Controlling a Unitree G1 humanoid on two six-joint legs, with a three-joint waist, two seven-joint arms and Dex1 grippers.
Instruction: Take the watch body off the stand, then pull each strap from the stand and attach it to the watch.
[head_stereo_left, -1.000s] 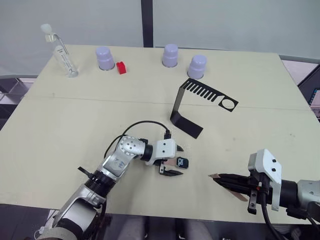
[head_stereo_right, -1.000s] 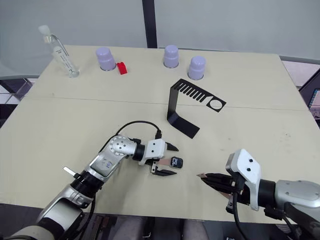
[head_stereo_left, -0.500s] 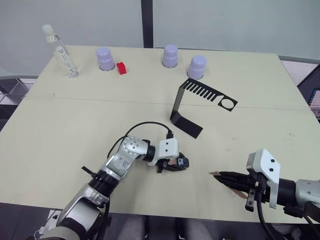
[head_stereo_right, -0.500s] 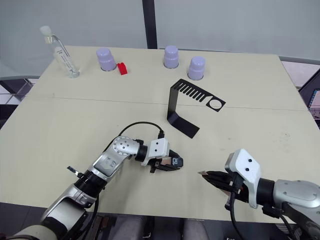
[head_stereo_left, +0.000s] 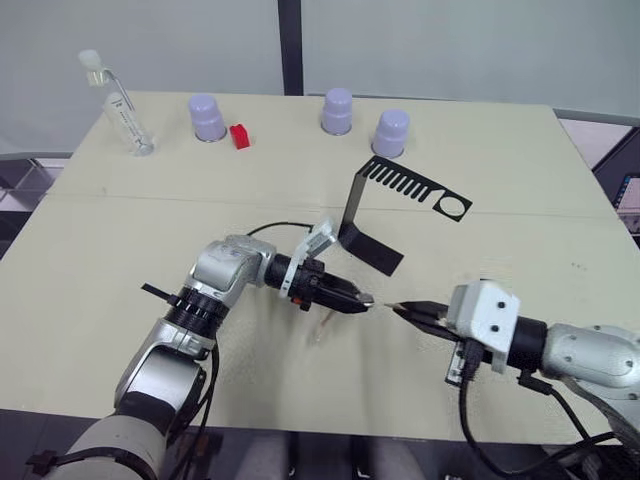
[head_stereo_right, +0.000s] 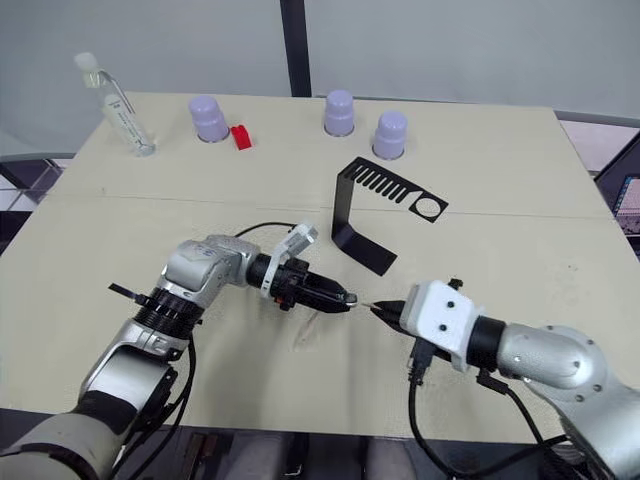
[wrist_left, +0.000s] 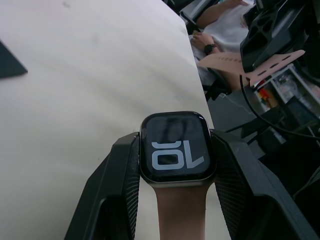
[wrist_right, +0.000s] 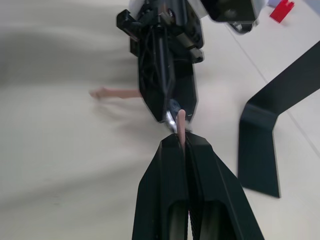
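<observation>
Grippers meet nearer than the stand (head_stereo_left: 400, 208), above the table (head_stereo_left: 120, 260). Left gripper (wrist_left: 176, 165) clamps the watch body (wrist_left: 176, 146) between its fingers (wrist_left: 115, 185), one strap (wrist_left: 176, 212) already fixed to it and hanging down. Right gripper (wrist_right: 181, 142) pinches the second strap (wrist_right: 180, 122), its tip just beside the watch body. Beyond the stand sit three purple cups (head_stereo_left: 390, 132).

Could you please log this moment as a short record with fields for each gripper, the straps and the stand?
left gripper: shut on the small black rounded-square watch body, held above the table
attached strap: pale pink band hanging from the watch body
right gripper: shut on the second pale pink strap, its tip near the watch body
stand: black bent sheet-metal bracket, slots bare, behind both grippers
</observation>
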